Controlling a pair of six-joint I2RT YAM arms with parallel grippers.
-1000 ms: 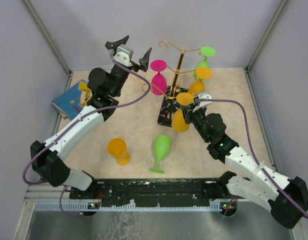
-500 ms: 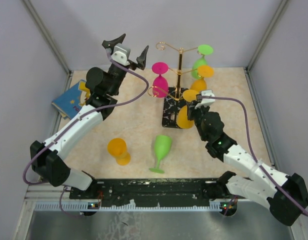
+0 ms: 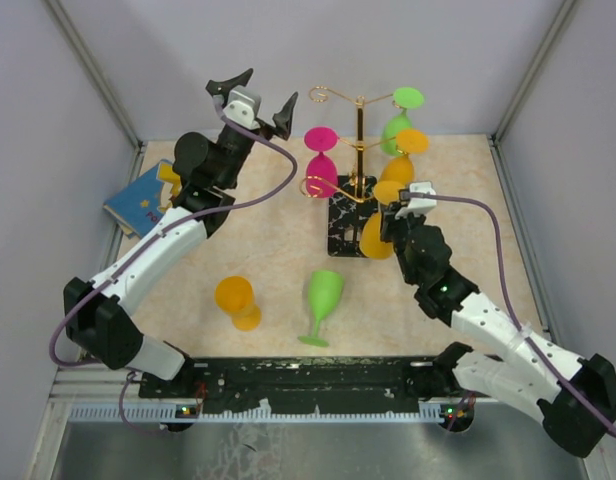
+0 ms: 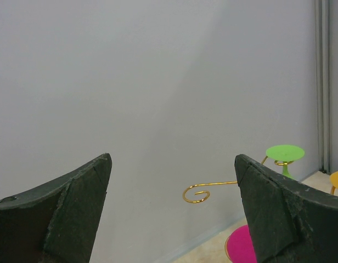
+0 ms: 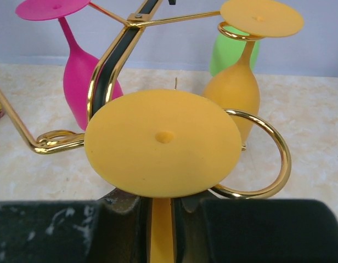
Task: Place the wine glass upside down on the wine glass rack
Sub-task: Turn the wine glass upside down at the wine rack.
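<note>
The wine glass rack is a gold wire stand on a black marbled base at the middle back. My right gripper is shut on the stem of an orange wine glass held upside down, with its foot uppermost. The foot is level with a gold ring arm at the rack's near right side. I cannot tell whether they touch. My left gripper is open and empty, raised near the back wall left of the rack, with a curled arm tip between its fingers in the left wrist view.
A pink glass, a green glass and an orange glass hang upside down on the rack. An orange glass and a green glass are on the table near the front. A blue book lies at the left.
My right gripper has carried the orange glass to the right, closer to the ring arm. The rack stands straighter and its base has shifted slightly right. The left gripper has barely moved.
</note>
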